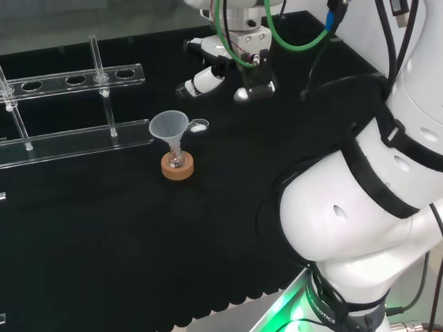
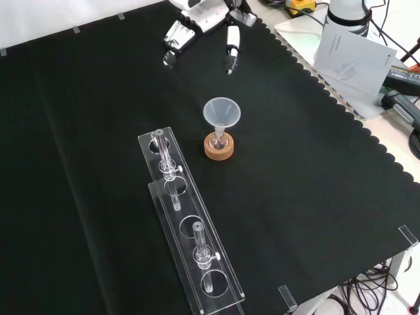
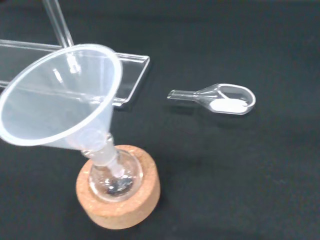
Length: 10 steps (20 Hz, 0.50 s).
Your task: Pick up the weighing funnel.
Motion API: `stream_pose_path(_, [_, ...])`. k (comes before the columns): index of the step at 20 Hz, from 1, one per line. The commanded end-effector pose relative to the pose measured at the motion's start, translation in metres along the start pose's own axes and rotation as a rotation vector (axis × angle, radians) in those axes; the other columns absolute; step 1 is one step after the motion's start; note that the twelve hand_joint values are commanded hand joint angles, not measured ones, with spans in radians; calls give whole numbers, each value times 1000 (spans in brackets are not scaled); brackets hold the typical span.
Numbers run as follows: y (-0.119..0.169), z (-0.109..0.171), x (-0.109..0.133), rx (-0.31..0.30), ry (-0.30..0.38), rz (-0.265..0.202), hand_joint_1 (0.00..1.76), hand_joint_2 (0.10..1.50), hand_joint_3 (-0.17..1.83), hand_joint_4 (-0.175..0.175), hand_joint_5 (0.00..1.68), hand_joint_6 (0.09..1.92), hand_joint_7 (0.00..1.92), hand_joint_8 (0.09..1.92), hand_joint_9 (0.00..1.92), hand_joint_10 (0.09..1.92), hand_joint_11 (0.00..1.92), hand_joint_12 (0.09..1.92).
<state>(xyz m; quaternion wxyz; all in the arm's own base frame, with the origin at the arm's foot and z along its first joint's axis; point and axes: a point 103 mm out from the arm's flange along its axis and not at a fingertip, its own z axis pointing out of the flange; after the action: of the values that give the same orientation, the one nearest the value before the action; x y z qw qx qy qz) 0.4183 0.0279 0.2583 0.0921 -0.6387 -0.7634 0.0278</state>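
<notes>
Weighing funnel (image 3: 225, 98) lies on cloth (image 1: 104, 228) just beside the funnel (image 1: 169, 128). Hand (image 2: 200, 20) hangs well apart from the funnel, fingers straight, holding nothing.

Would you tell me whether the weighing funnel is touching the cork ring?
Apart: the wrist view shows bare black cloth between the weighing funnel and the cork ring.

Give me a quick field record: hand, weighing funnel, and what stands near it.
hand: open, holding nothing, at the head view's top
weighing funnel: lying on the cloth, apart from the hand, white powder in its scoop
funnel: upright, stem in a small flask on a cork ring, near the weighing funnel, not touching
rack: clear, left of the funnel in the head view
</notes>
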Motion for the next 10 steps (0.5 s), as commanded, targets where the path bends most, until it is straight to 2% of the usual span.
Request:
stream_pose_path(1, [6,-10,-29,8,-8,33,571,760,169,-80,358,87,147,757,462,703,407,1396])
stream_pose_path(6, [21,-16,-51,9,-31,63,684,766,204,-78,400,87,260,743,531,662,424,1371])
stream_pose_path(10, [38,-13,-63,31,-68,89,829,704,389,-74,457,87,350,715,602,603,453,1335])
